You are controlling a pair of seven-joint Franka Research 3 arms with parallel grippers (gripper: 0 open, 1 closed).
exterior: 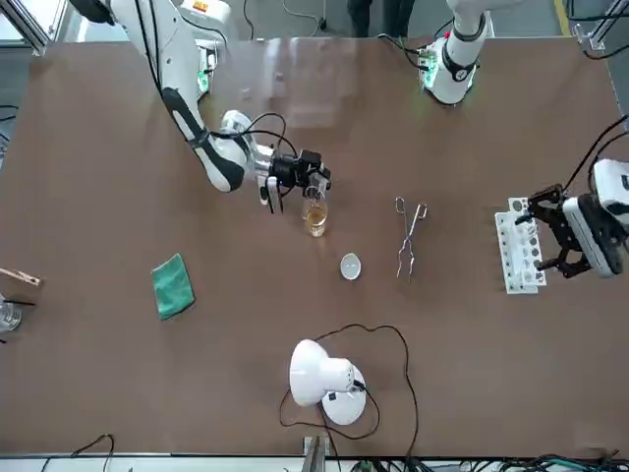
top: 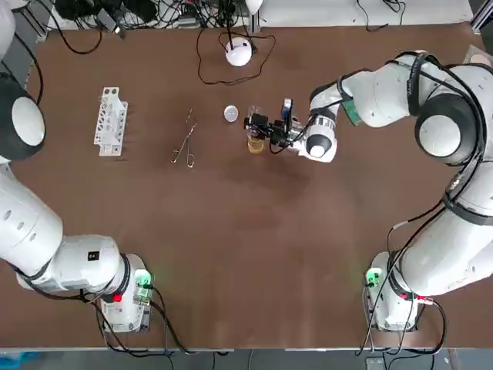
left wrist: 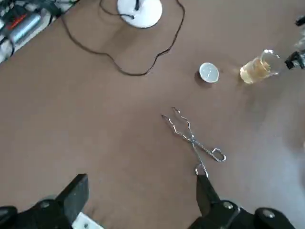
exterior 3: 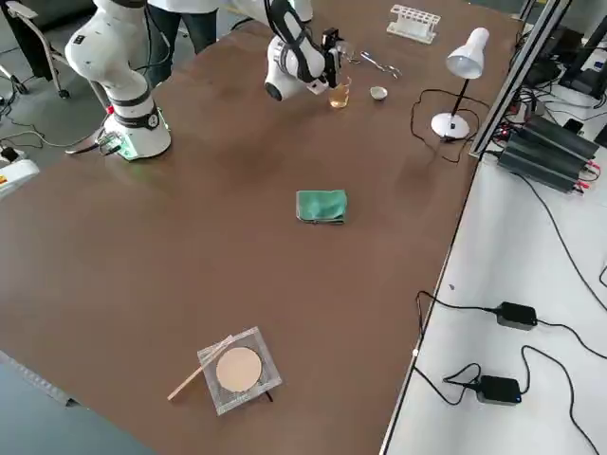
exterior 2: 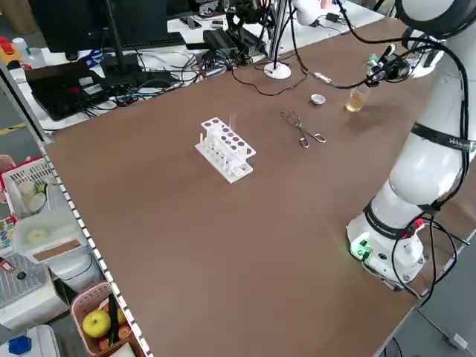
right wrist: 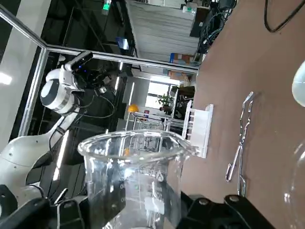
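While the right gripper [top: 259,128] stands just above the centre of the top view, its fingers are closed on a clear, empty beaker [right wrist: 136,181], which sits between them in the right wrist view. This beaker seems strongly tipped: its long axis runs almost level with the brown table [top: 231,247], and its mouth points to the top of the top view. Directly under this mouth, a little lower in the top view and touching or almost touching the gripper's tips, stands a small glass [top: 256,144], upright and partly filled with amber liquid. Both vessels are thin, smooth, round glass, and the held one has printed marks on its wall and a small pouring lip. To the upper left of the small glass lies a round white cap [top: 230,113], and farther left a pair of thin metal tongs [top: 185,146], whose length runs up and down the frame. The left gripper [exterior: 548,234] is well apart, at the right edge of the front view, with its fingers spread wide and holding nothing, just beside the white plastic test-tube rack [exterior: 519,246]. A white lamp [top: 239,51] stands at top centre.
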